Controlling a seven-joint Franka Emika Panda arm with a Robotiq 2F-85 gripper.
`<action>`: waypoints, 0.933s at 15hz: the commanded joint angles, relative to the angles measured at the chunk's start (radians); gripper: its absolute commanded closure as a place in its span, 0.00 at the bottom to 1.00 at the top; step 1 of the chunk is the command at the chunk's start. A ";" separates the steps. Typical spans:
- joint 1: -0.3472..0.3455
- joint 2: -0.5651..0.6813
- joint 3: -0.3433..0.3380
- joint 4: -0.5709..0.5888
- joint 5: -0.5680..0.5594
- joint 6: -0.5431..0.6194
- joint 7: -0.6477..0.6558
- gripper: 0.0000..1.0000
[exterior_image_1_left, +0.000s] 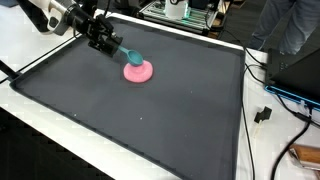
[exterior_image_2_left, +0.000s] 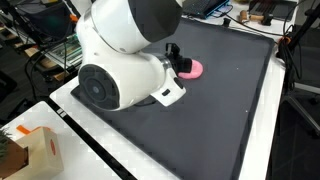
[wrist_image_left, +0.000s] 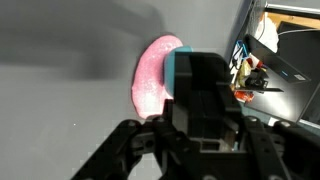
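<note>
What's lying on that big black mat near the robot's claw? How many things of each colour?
Pink: 1, the round pink disc
Teal: 1, the teal tool, held in the gripper with its tip at the disc
Total: 2

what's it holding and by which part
A teal utensil, gripped at its handle end by the end effector; its far end is at the pink disc.

White glossy rounded arm (exterior_image_2_left: 120, 60), dark grey joint cap; boxy black hand (exterior_image_1_left: 109, 43), black linkages.
</note>
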 joint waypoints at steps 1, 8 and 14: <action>0.004 0.046 -0.014 0.021 0.031 0.039 -0.018 0.75; 0.024 0.070 -0.029 0.030 0.012 0.105 -0.014 0.75; 0.038 0.086 -0.041 0.037 -0.013 0.122 0.014 0.75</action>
